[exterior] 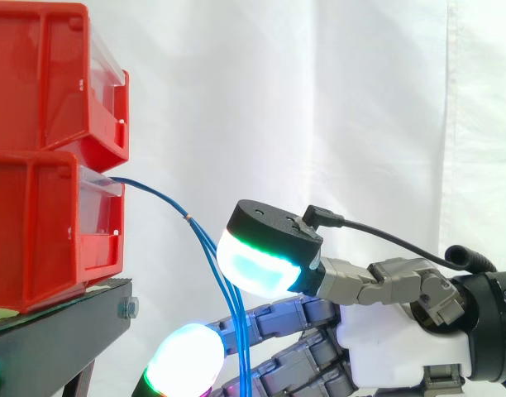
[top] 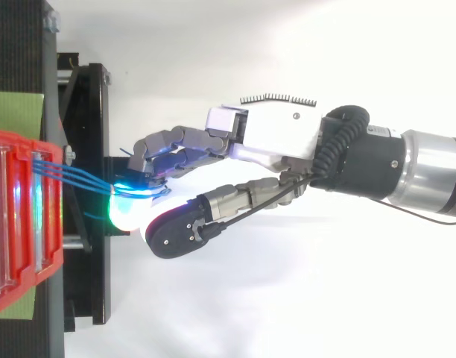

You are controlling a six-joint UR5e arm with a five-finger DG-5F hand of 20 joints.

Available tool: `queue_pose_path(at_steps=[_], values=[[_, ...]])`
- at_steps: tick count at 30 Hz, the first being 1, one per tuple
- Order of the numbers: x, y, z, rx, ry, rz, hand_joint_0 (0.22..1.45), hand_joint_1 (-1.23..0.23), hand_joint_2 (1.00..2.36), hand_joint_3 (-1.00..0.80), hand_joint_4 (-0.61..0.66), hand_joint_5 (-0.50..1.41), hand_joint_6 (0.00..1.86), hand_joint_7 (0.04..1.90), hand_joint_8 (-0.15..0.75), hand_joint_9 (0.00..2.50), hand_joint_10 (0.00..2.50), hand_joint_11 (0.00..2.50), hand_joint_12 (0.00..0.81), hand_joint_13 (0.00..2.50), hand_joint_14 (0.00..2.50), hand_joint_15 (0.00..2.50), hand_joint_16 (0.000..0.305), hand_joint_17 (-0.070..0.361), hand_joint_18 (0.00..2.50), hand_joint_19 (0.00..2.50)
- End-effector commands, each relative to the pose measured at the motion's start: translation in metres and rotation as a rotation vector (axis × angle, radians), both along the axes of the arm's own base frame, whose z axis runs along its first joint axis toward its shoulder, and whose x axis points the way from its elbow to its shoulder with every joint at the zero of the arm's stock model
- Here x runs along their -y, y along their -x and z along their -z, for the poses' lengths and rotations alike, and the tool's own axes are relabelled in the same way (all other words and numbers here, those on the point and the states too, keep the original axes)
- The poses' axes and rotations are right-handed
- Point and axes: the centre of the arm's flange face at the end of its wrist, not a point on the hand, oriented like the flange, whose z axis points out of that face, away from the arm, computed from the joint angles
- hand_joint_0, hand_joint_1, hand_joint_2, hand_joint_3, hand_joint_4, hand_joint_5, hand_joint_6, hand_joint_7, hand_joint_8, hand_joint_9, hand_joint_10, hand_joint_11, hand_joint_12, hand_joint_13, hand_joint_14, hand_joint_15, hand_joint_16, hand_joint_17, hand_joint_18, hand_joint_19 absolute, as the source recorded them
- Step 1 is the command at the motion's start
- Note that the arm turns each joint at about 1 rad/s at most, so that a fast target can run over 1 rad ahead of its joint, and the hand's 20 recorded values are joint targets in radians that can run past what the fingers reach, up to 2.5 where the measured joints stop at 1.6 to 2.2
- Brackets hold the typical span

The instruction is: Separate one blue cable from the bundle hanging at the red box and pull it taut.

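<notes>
Right at the front of the lower red bin (exterior: 38, 231), a bundle of thin blue cables (exterior: 158, 194) came out near its upper edge, arched away from the bin and fell in a slack curve. A small brownish band (exterior: 187, 219) gathered the strands where the arc turned downward, just off the bin's front. Below that band they fanned into separate strands and dropped past the level of the bin's base. None of them ran straight, so the bundle hung loose rather than taut.

The hand (exterior: 393, 339) was stretched toward the bin's front from the far side of the cables, level with the bin's lower half and lower. The hanging strands crossed its forward part. From above, the cables (top: 79, 175) ran from the bin straight into the front of the hand (top: 276, 130), meeting it close to the bin's face. Whether the hand gripped any strand could not be told, since strands and hand overlapped where they met.

A second red bin (exterior: 46, 74) sat stacked on the lower bin, a black stand (exterior: 63, 331) carried it from beneath, and a white curtain (exterior: 319, 99) hung behind it.
</notes>
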Motion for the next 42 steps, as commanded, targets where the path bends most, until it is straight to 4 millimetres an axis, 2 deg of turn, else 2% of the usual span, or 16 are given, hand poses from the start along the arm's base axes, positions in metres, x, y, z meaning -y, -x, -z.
queue_pose_path(at_steps=[1,5,12,31,42], values=[[0.0,0.0,0.0,0.001,0.001,-0.002,0.56,-0.49,1.0,-0.5,0.27,-0.17,0.5,0.97,0.271,0.66,0.01,0.43,0.304,0.55,0.01,0.27,0.036,0.081,0.39,0.39],[0.001,0.001,-0.001,-0.001,0.002,0.0,0.56,-0.49,1.0,-0.5,0.27,-0.17,0.5,0.97,0.272,0.67,0.02,0.43,0.302,0.55,0.01,0.27,0.036,0.081,0.39,0.39],[0.004,0.002,-0.025,0.027,0.017,0.002,0.56,-0.49,1.0,-0.5,0.27,-0.17,0.5,0.96,0.272,0.67,0.02,0.42,0.302,0.56,0.01,0.28,0.036,0.081,0.39,0.39],[0.023,0.004,-0.034,0.033,0.017,0.026,0.56,-0.49,1.0,-0.5,0.27,-0.17,0.5,0.96,0.274,0.69,0.01,0.43,0.309,0.59,0.01,0.29,0.036,0.081,0.39,0.4],[0.025,0.004,-0.036,0.037,0.022,0.034,0.58,-0.51,1.0,-0.49,0.27,-0.16,0.5,1.0,0.27,0.7,0.01,0.44,0.302,0.6,0.01,0.29,0.035,0.08,0.39,0.39]])
